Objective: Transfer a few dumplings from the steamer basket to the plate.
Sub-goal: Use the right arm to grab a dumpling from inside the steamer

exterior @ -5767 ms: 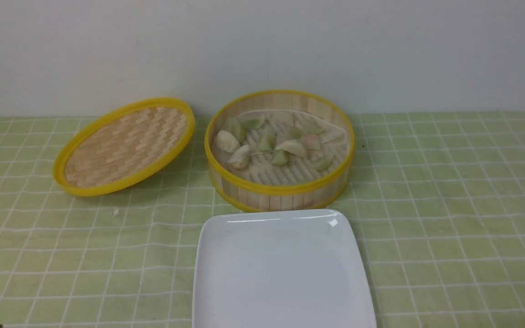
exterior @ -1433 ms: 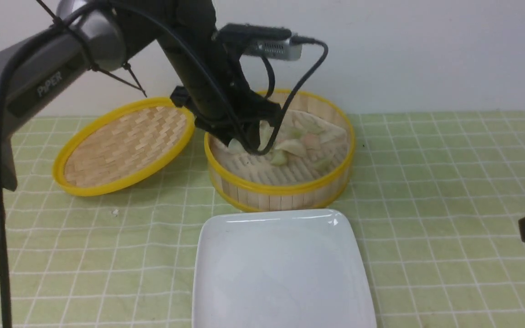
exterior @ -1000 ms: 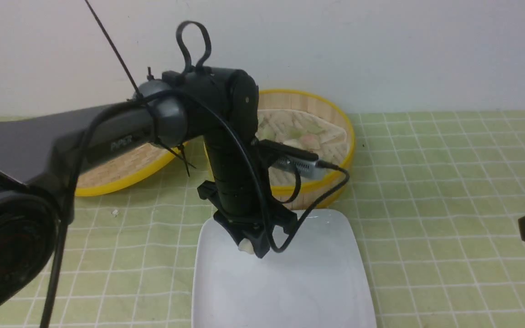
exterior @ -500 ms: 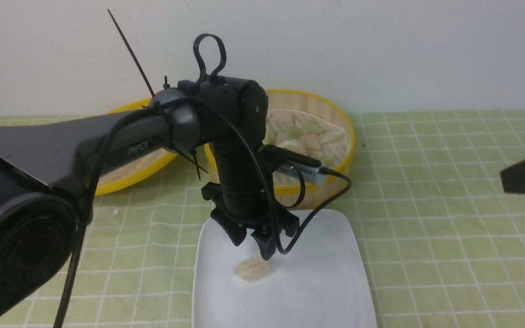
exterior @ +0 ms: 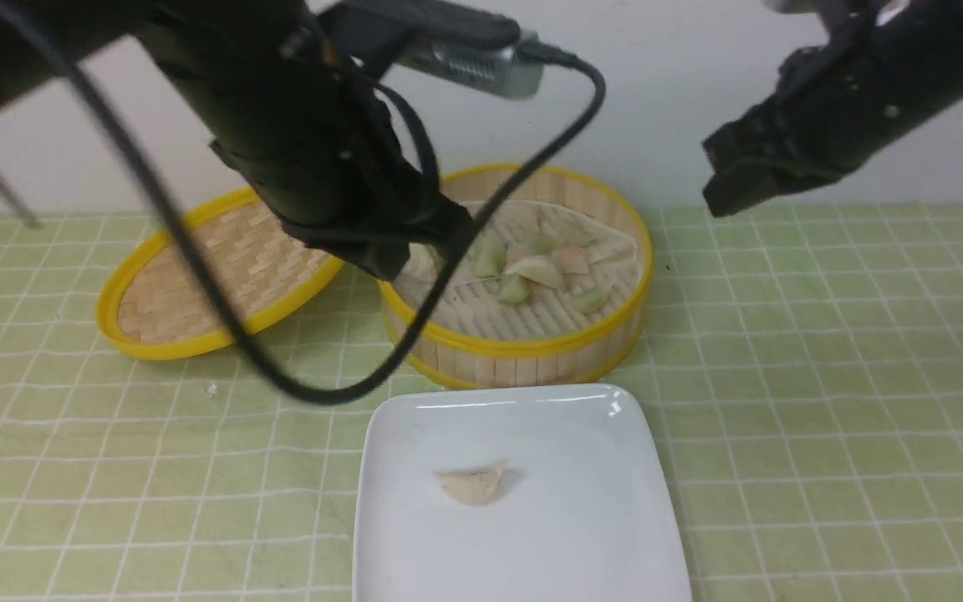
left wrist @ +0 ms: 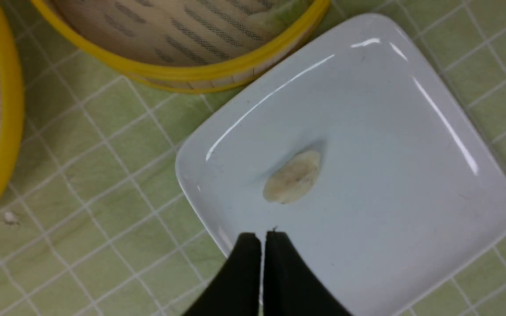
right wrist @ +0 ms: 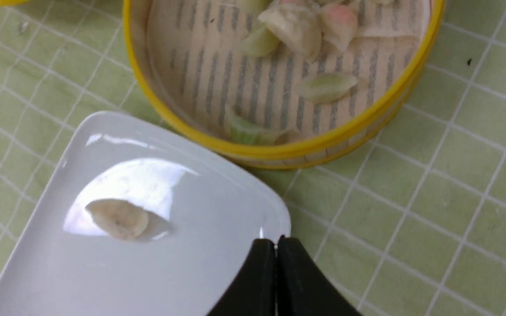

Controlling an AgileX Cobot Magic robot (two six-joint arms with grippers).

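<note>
Pale beige crescent dumpling on the glossy white plate — greenish, pinkish dumplings in the steamer basket. The left gripper and right gripper — pinched closed, empty.

We see bright, soft, even light from overhead. In the front view thin glare streaks lie along the 12 o'clock rim of the plate. The steamer basket throws a faint shadow on the counter toward 3 o'clock. The left arm and the right arm are blurred and near-black. In the right wrist view a broad white reflection surrounds the dumpling. The left hand and the right hand show as flat dark shapes with soft edges.
</note>
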